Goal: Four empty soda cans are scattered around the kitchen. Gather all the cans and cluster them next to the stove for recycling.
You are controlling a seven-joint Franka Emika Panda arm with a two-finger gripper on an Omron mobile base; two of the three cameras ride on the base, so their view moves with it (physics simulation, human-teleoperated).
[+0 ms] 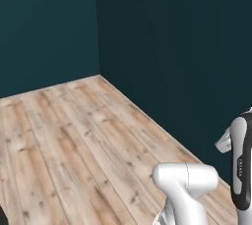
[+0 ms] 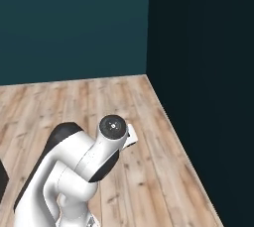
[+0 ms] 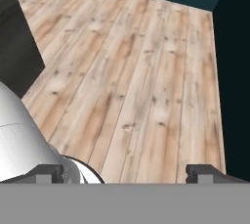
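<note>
The soda cans and the stove are out of view. My gripper [image 3: 126, 173] is open, its two dark fingertips [image 3: 49, 171] standing far apart with nothing between them. It looks down over bare plank floor. In the base views my white arm [image 1: 187, 184] is folded low in front of the base, its elbow [image 2: 111, 127] raised over the floor.
A light wooden floor [image 1: 74, 130] runs to a room corner where two dark teal walls [image 1: 167, 47] meet. The wall on the right [image 2: 208, 97] is close to the arm. A dark panel [image 3: 14, 37] stands at the left of the hand view.
</note>
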